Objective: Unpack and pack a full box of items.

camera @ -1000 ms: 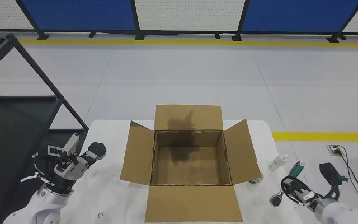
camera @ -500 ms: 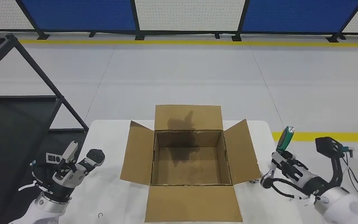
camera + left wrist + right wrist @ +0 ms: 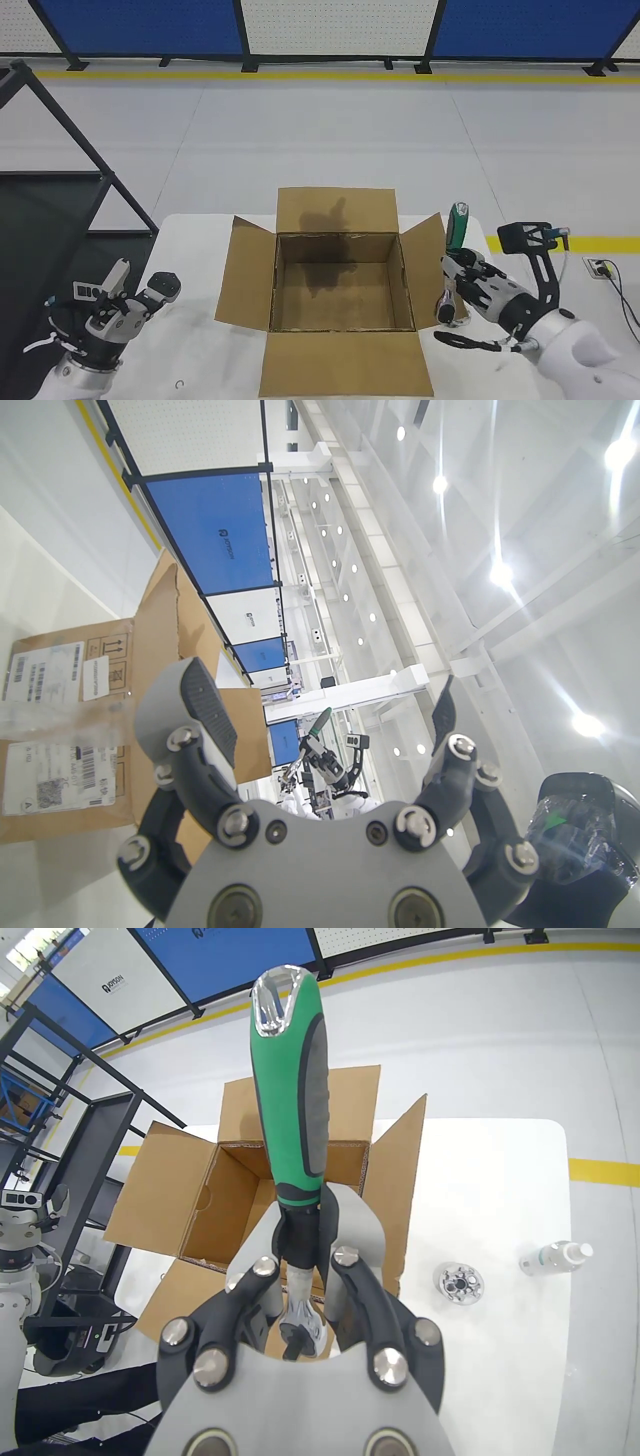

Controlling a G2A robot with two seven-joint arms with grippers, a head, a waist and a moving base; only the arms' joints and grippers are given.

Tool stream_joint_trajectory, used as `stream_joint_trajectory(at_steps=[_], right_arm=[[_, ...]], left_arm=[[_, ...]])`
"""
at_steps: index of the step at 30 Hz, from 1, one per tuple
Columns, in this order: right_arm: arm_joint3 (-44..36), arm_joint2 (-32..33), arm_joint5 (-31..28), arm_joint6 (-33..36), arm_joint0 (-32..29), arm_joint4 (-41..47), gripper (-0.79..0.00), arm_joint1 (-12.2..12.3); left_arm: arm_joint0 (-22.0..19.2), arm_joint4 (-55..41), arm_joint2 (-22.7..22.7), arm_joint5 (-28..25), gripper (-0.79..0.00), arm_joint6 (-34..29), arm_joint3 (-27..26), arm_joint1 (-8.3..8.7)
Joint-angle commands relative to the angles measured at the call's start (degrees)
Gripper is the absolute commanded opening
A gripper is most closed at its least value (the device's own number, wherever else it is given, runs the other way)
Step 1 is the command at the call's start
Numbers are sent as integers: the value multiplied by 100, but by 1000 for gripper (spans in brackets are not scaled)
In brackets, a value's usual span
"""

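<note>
Bright overhead light — ceiling lamps (image 3: 500,573) flare, box (image 3: 340,300) interior shadowed

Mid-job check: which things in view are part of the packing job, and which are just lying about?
Job: cardboard box, open; green-handled ratchet in the right gripper; small bottle and round metal part on the table.
Just there: black rack; partition panels.

Held ratchet (image 3: 458,222) now nearer box (image 3: 335,210)

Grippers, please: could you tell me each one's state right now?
Left gripper: open, empty.
Right gripper: closed on the green-handled ratchet.
</note>
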Motion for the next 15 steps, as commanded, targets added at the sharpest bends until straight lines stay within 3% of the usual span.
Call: stream_joint_trajectory(at_steps=[1,5,9,15], right_arm=[[0,-1,-1,0,1,-2,-785,0],[0,-1,-1,0,1,-2,-785,0],[172,-168,-429,-336,-55,229,-785,-35],[842,-1140,-899,-49,1000,-47,-785,-117]], left_arm=[[0,0,0,0,0,0,0,0],[0,0,0,0,0,0,0,0],[9,46,39,27,0,-107,-72,6],[82,110,32,7,0,-162,-179,14]])
